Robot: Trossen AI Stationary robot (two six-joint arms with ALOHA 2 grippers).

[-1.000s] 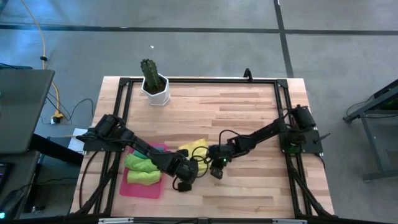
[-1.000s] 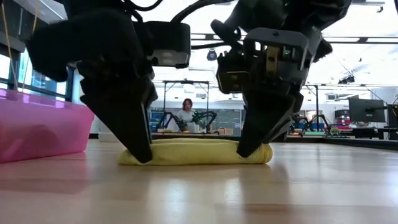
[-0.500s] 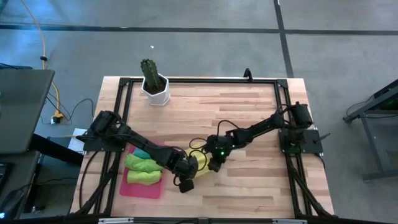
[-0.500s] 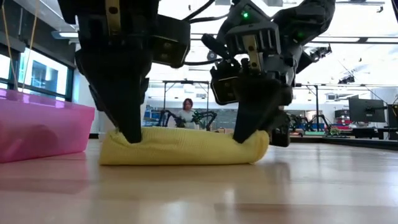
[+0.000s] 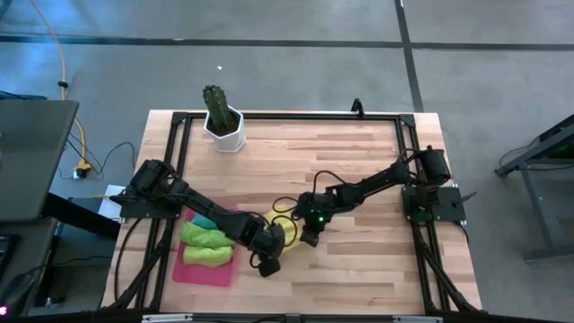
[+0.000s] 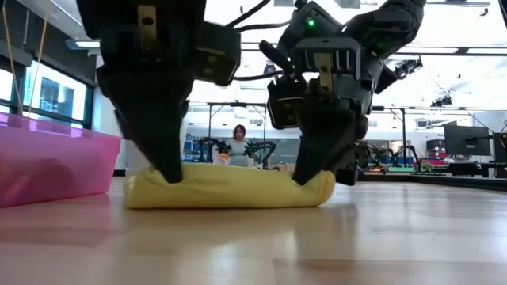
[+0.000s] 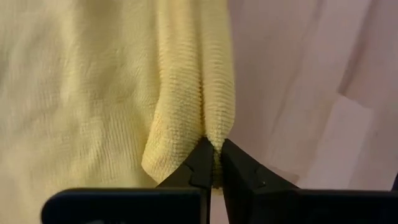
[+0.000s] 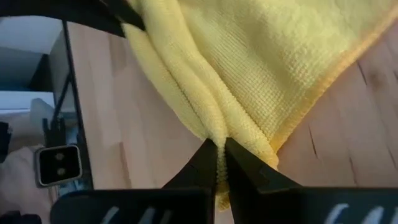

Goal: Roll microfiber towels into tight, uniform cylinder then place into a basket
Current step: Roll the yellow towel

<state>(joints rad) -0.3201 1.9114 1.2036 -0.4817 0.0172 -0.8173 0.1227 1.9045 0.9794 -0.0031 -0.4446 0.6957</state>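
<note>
Pinching opposite ends of the yellow towel [image 6: 228,187] with fingers fully closed, the left gripper [image 7: 212,163] and right gripper [image 8: 219,163] hold it on the table [image 5: 359,161], at three o'clock of the pink basket [image 5: 199,272].

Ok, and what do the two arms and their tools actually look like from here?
Both arms are dark, near-black jointed links with loose black cables looping off them. The left tool and right tool each end in two slim black fingers tapering to wedge tips. The right arm's wrist carries a lit green light. Boxy black housings with silvery metal plates sit above the fingers in the low view.
</note>
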